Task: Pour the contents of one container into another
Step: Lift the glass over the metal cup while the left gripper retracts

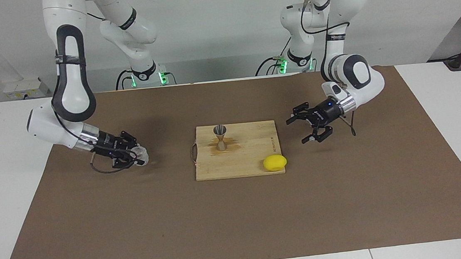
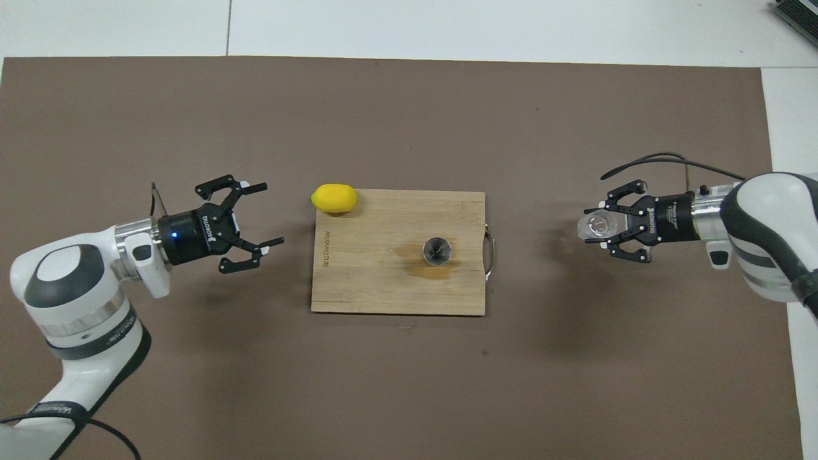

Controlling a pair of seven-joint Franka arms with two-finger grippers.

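The clear ribbed tumbler point(image 1: 142, 155) point(image 2: 591, 225) is low over the brown mat at the right arm's end of the table, with my right gripper point(image 1: 137, 156) point(image 2: 598, 225) shut on its sides. The silver hourglass jigger point(image 1: 220, 136) point(image 2: 437, 250) stands upright on the wooden cutting board point(image 1: 249, 157) point(image 2: 383, 287) at the table's middle, untouched. My left gripper point(image 1: 296, 131) point(image 2: 270, 214) hangs open and empty over the mat beside the board, toward the left arm's end.
A yellow lemon point(image 1: 275, 162) point(image 2: 333, 197) lies at the board's corner farthest from the robots, toward the left arm's end. A brownish wet stain point(image 2: 431, 271) marks the board by the jigger. The brown mat point(image 1: 238, 220) covers most of the white table.
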